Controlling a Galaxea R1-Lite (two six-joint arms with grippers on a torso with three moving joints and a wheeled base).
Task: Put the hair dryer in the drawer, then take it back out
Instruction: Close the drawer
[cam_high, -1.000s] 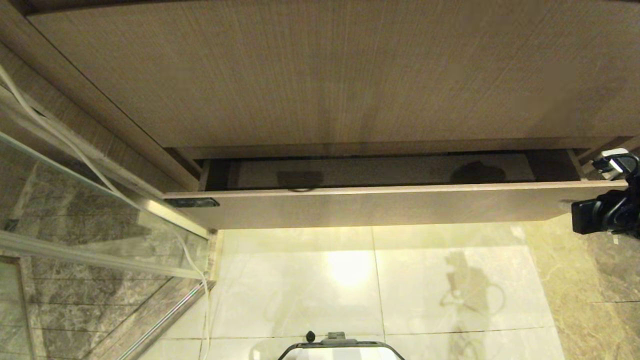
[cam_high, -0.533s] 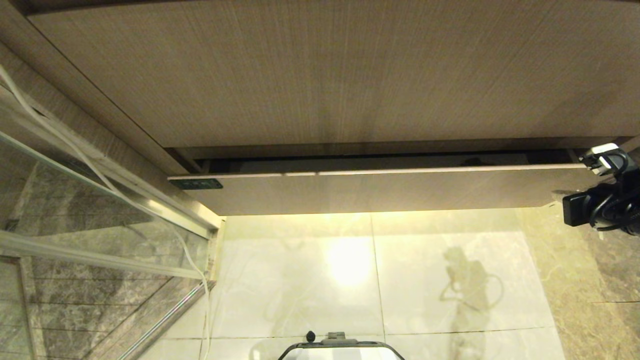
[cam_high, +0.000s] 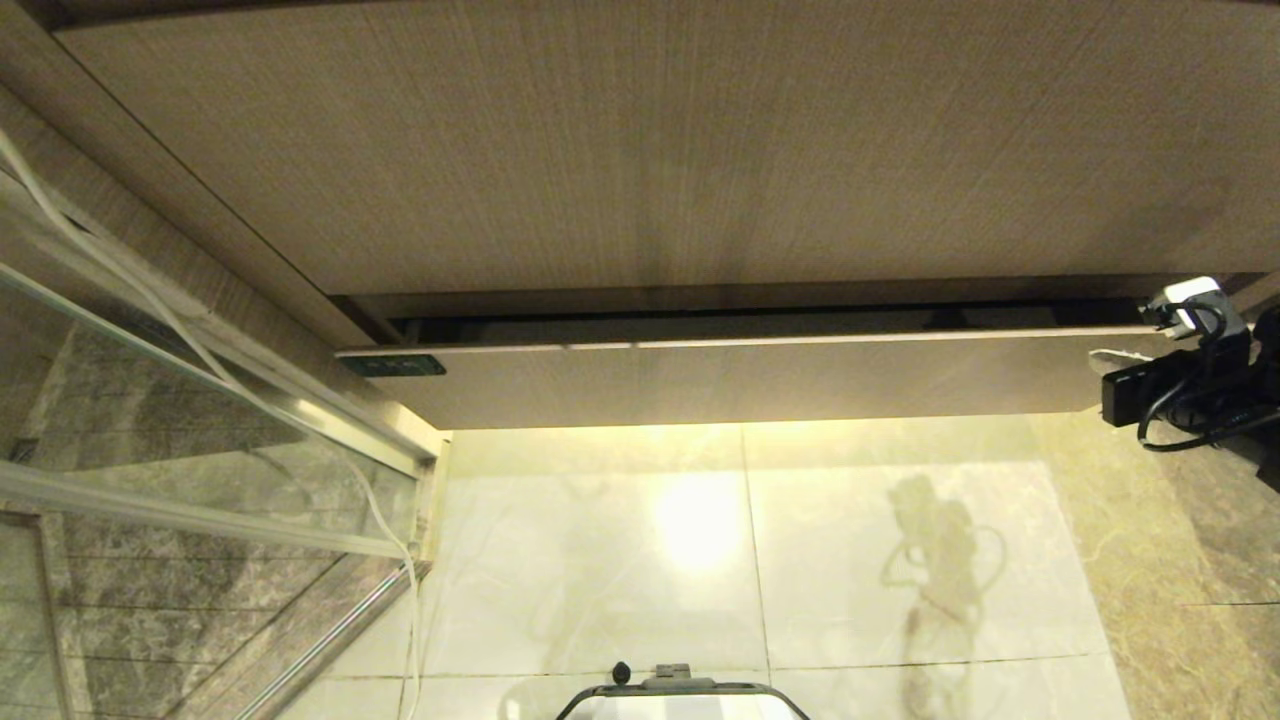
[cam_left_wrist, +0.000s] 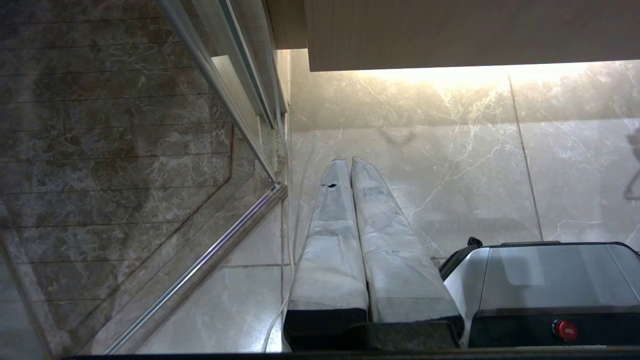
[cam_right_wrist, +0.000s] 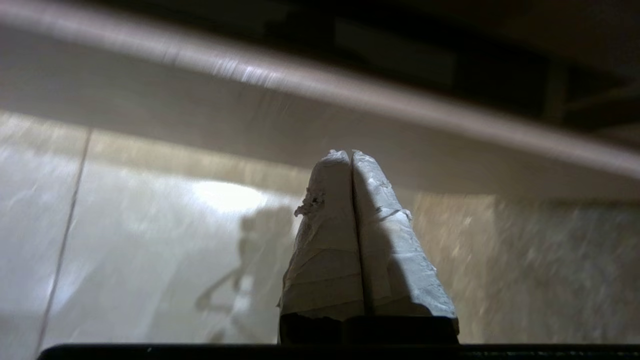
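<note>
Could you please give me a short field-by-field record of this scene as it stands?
drawer: nearly shut, a narrow dark gap above its front
hair dryer: not visible
right gripper: shut, empty, in front of the drawer front near its right end
left gripper: shut, empty, parked over the floor tiles
shower glass: left of the drawer

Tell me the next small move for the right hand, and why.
Probably press on against the drawer front to finish closing it. A thin dark gap shows above its top edge, so it is not fully shut. The right hand, fingers shut and empty, sits at the drawer's right end. The hair dryer is not visible.
</note>
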